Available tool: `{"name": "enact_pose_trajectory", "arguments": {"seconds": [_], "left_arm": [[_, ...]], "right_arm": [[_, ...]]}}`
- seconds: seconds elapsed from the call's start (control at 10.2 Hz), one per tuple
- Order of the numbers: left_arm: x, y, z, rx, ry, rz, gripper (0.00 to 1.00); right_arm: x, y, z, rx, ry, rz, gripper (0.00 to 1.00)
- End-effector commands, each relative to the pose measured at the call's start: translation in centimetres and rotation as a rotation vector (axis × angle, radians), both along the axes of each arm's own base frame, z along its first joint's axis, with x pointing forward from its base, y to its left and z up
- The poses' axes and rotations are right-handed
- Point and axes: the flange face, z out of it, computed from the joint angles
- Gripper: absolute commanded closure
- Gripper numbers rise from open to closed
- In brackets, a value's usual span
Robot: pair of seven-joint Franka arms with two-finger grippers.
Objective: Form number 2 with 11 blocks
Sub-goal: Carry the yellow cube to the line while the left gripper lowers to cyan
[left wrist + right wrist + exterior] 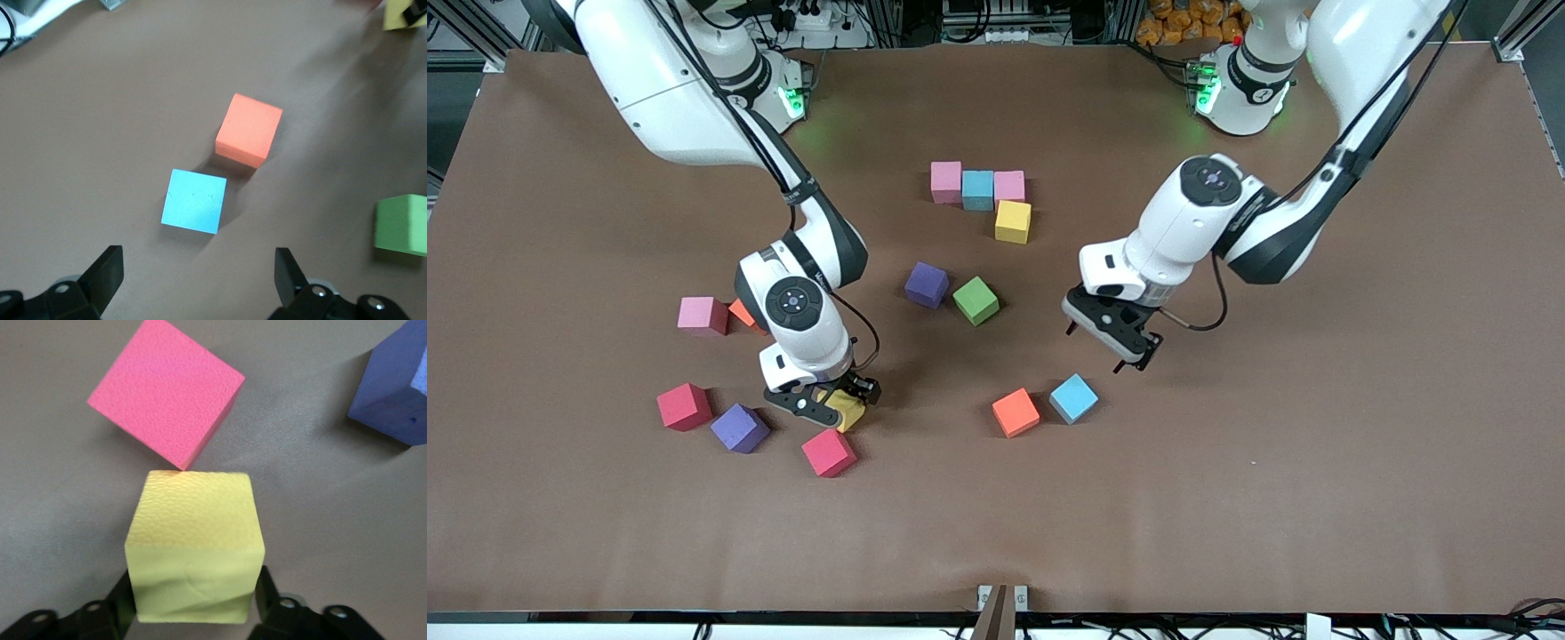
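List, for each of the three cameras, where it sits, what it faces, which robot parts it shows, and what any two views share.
Front view: high across the table, facing both bases; shows both arms, the left gripper and the right gripper.
Left wrist view: on the left arm's wrist, looking down over the light blue cube and orange cube; its open fingers show.
Right wrist view: on the right wrist, looking down at the yellow cube; finger bases show.
Shared: front and left wrist views both show the green cube.
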Motion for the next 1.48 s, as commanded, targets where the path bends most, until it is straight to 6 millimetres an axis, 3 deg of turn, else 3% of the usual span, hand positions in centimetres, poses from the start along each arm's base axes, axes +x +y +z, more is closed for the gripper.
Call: {"name": "enact_pose_trajectory", "arguments": {"seconds": [0.0,0.2,0.49,0.69,0.89,1.08,1.38], "left_arm": [[1.1,0.3,-1.1,-0.003,-0.022,0.029,0.00],[2.5,2.3,-2.8,-0.002,-0.050,0.057,0.00],[3.2,2.2,-5.1,-0.066,-0.102,0.055,0.00],[3.3,1.4,-7.4,-0.111,-0.145,0.048,0.00],[3.6,1.4,-9.2,-0.118,-0.135,0.057,0.00],[3.5,0.2,-9.8,-0.142,-0.149,0.042,0.00],[4.1,-0.3,-10.4,-0.153,-0.152,0.047,0.00]], "right_arm": [[-0.2,-0.1,0.4,-0.032,-0.022,0.018,1.00],[-1.0,2.1,1.9,-0.041,-0.043,0.073,1.00],[-3.3,4.6,5.8,-0.117,0.035,0.200,1.00],[-6.8,9.5,7.7,-0.104,0.081,0.277,1.00],[-11.7,15.4,9.4,-0.051,0.131,0.353,1.00],[-16.4,20.2,9.4,0.039,0.215,0.396,1.00],[-22.2,25.1,8.9,0.098,0.287,0.470,1.00]]}}
